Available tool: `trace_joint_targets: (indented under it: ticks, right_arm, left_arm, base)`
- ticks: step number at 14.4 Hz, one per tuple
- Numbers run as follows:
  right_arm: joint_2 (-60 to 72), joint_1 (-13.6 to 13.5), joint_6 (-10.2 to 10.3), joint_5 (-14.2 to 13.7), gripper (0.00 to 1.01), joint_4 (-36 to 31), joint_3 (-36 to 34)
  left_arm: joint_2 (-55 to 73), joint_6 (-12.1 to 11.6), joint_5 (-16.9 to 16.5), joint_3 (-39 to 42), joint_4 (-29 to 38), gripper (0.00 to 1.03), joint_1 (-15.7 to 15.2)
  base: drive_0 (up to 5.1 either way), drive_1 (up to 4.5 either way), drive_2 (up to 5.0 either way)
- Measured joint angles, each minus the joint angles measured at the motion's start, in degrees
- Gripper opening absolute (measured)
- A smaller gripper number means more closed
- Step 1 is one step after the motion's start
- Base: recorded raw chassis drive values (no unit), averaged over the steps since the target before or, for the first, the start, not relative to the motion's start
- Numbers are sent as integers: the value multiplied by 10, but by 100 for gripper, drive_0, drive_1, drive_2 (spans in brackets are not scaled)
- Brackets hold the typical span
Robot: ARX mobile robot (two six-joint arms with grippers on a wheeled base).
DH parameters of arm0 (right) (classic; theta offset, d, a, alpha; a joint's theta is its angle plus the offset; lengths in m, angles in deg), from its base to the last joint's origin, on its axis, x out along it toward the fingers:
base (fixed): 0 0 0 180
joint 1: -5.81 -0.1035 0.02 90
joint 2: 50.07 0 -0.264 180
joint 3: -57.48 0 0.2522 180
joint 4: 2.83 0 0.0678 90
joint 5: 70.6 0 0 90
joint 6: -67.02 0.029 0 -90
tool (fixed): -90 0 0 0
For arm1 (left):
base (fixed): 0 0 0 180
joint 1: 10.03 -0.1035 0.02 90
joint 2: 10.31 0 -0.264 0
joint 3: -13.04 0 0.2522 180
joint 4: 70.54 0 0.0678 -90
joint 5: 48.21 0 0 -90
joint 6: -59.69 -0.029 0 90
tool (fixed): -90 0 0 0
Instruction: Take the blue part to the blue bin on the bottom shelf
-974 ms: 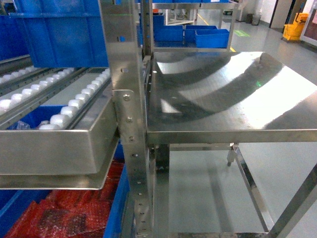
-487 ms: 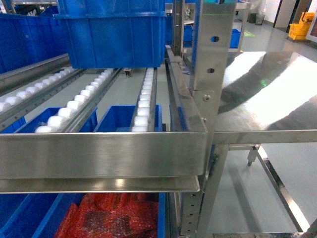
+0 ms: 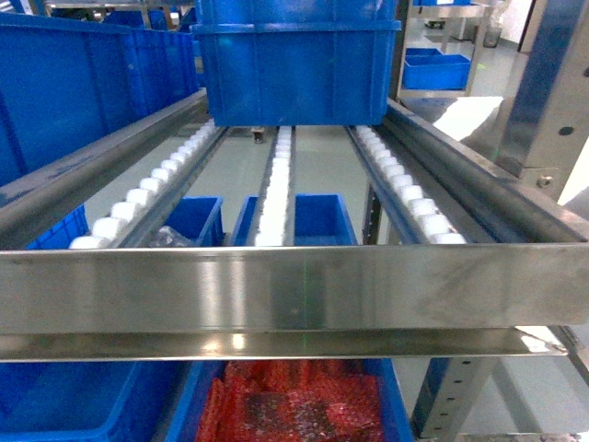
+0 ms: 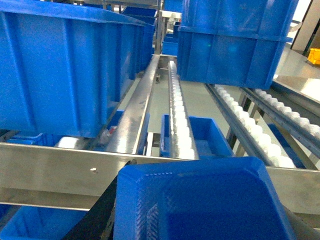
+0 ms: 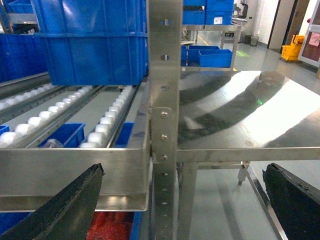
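- The left gripper (image 4: 200, 210) pinches the blue part (image 4: 200, 200), which fills the bottom of the left wrist view in front of the rack rail (image 4: 50, 170)
- The right gripper (image 5: 180, 200) is spread wide (black fingers (image 5: 65, 210) at both lower corners), facing a steel post (image 5: 163, 100)
- A bin (image 3: 294, 60) sits on the rollers (image 3: 276, 184); red bubble wrap (image 3: 294, 405) lies in a bin below

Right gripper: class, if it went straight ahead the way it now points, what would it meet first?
Probably the perforated steel upright, which stands dead centre between the open right gripper fingers. Depth is unclear, so the rack's front rail beside it could come first.
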Motion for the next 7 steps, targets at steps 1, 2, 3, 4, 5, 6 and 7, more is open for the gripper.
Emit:
trace_joint_targets:
  ticks: [1,2,3,4,5,6,7]
  right_arm:
    - [0,0,0,0,98,-1,0]
    - [0,0,0,0,98,0,0]
    - [0,0,0,0,98,0,0]
    - [0,0,0,0,98,-2,0]
    - [0,0,0,0,98,0,0]
    - [0,0,0,0,98,-2,0]
    - [0,0,0,0,98,0,0]
  left_arm:
    - [0,0,0,0,0,44,0]
    - [0,0,0,0,0,44,0]
    - [0,0,0,0,0,44,0]
    - [0,0,0,0,0,44,0]
    - [0,0,0,0,-1,44,0]
    - [0,0,0,0,-1,44,0]
    - [0,0,0,0,-1,44,0]
  base:
    - [-499,246,246]
    - [-504,242,242]
    - [-500,245,245]
    - [-491,255,255]
    - [-497,248,248]
    - [-506,239,239]
    - [-510,236,236]
